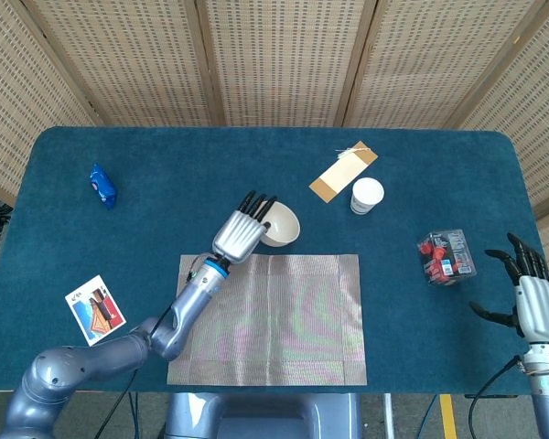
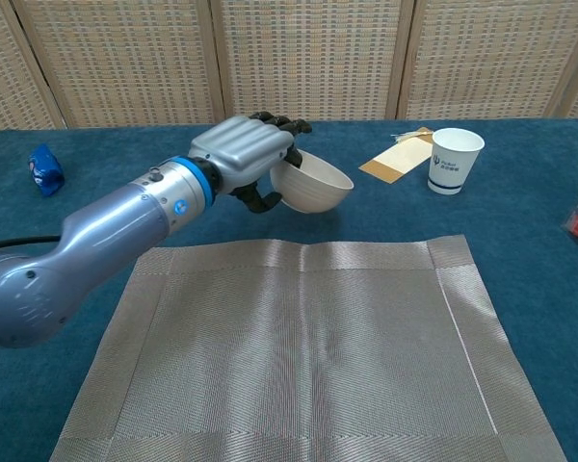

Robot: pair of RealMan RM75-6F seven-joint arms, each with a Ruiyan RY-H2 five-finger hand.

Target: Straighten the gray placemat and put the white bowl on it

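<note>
One white bowl (image 2: 313, 186), tilted, gripped by the left hand (image 2: 243, 154) at its rim and lifted just beyond the far edge of the one gray placemat (image 1: 270, 318), which lies flat and square on the table (image 1: 165, 174). Right hand (image 1: 533, 304) holds nothing, fingers spread, near the table's right edge. Also: one paper cup (image 1: 366, 195), one blue packet (image 1: 102, 185), one card (image 1: 95, 308).

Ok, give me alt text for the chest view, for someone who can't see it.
The robot's left hand holds a white bowl tilted above a blue table, just beyond a flat gray placemat. A paper cup and a tan packet sit behind to the right.
</note>
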